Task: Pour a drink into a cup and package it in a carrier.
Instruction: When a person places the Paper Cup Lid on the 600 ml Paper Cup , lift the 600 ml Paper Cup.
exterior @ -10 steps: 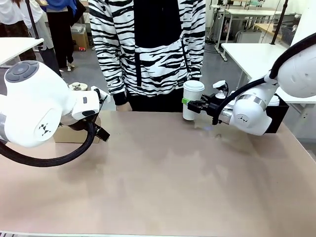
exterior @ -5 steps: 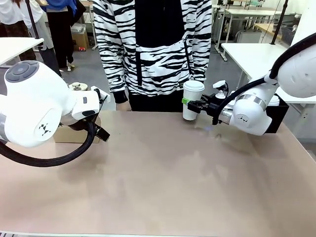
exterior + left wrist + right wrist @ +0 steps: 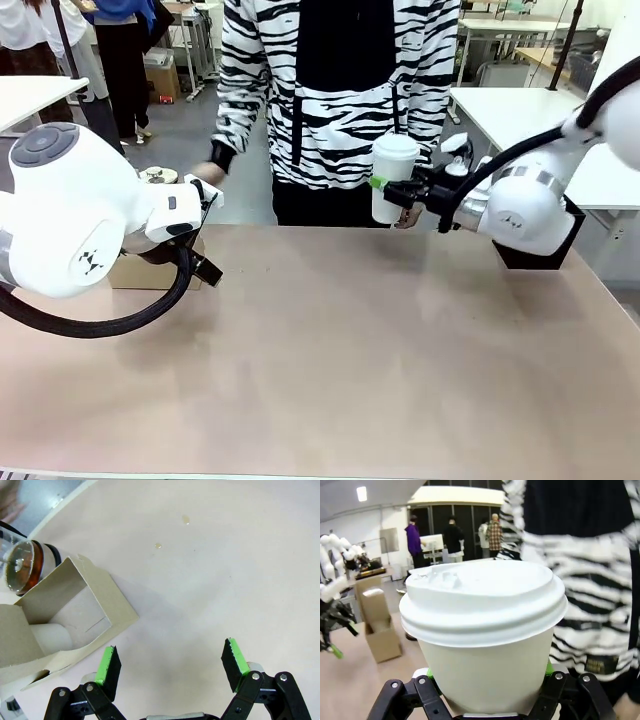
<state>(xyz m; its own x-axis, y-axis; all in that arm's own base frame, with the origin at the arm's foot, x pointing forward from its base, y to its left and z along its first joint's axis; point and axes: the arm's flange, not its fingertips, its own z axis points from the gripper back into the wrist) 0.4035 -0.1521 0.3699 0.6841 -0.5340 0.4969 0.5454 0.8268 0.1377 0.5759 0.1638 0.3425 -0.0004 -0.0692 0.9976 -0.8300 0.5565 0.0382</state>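
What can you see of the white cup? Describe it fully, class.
The cup is a tall, tapered white paper cup, plain, closed with a white plastic lid that has a raised sip spout. It is upright, gripped around its body by the right hand, green pads on either side, apparently just above the far edge of the table, in front of the person.

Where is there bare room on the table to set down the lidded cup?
The table's middle and near side are bare, from the carrier across to the black box. Crowded: far left, around carrier and glass jug.
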